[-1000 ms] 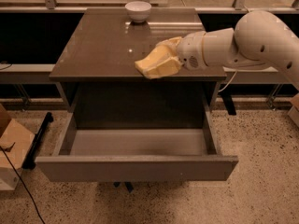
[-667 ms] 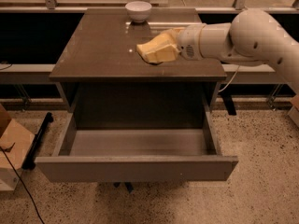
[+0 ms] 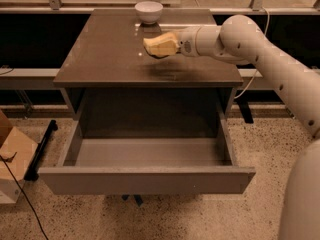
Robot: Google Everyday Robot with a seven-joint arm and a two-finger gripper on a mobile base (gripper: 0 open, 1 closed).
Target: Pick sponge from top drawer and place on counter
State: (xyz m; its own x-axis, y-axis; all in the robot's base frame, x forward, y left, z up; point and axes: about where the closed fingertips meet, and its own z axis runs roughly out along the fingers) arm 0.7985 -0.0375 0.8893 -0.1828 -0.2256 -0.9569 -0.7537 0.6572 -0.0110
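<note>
My gripper [image 3: 156, 45] hangs a little above the middle-right of the glossy grey-brown counter [image 3: 100, 54], its white arm reaching in from the right. Its pale-yellow fingers are opening around the small pale-yellow sponge [image 3: 151, 47], which sticks out at the tip and casts a shadow on the counter below. The top drawer [image 3: 145, 180] is pulled fully open below the counter. Its grey inner floor shows nothing lying in it.
A white bowl [image 3: 149, 11] stands at the back edge of the counter, just behind the gripper. A cardboard box [image 3: 12, 156] and a black cable lie on the speckled floor at the left. A railing and windows run behind the cabinet.
My gripper has carried the sponge from the counter's front right edge farther back and toward the middle of the counter. The drawer has stayed open.
</note>
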